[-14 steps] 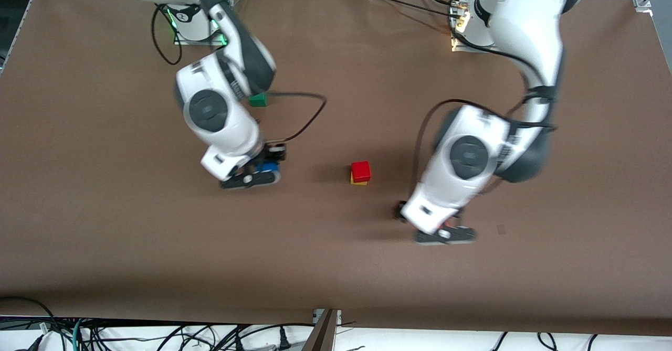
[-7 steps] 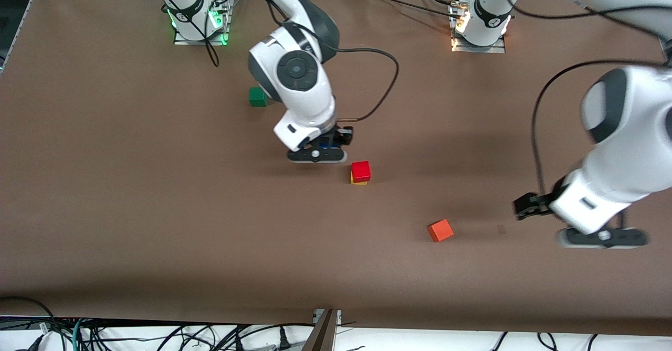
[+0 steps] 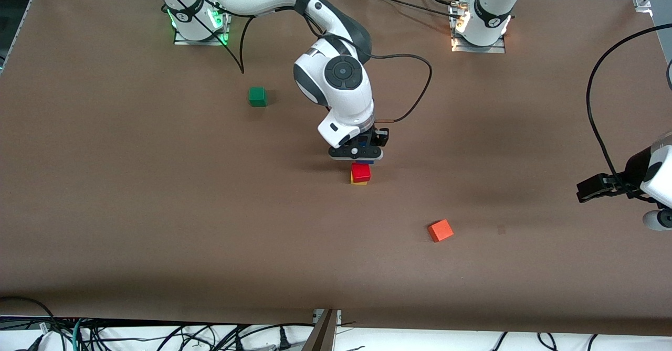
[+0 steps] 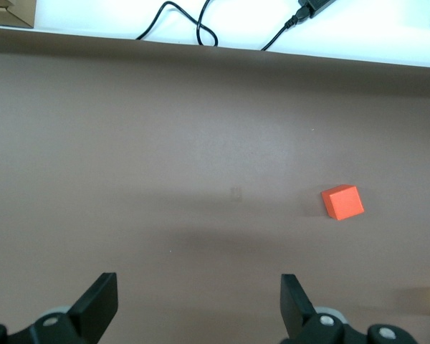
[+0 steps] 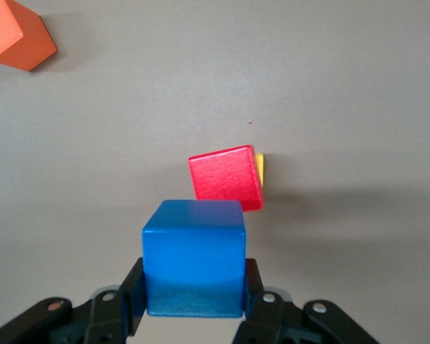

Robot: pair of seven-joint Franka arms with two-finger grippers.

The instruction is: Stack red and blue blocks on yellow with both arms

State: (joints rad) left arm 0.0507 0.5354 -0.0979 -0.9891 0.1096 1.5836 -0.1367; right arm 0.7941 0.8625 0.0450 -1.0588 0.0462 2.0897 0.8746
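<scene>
right pincer [image 5: 193, 304] grips one blue cube [image 5: 194, 256]; one red cube [image 3: 360, 172] on one yellow cube [image 3: 358, 182].

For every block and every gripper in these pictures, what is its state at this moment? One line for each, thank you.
blue block: held in the right gripper, in the air above the red block.
red block: stacked on the yellow block, turned a little askew.
yellow block: on the table, under the red one.
orange block: loose on the table.
green block: loose on the table.
left gripper: jaws open, empty, moving away.
</scene>
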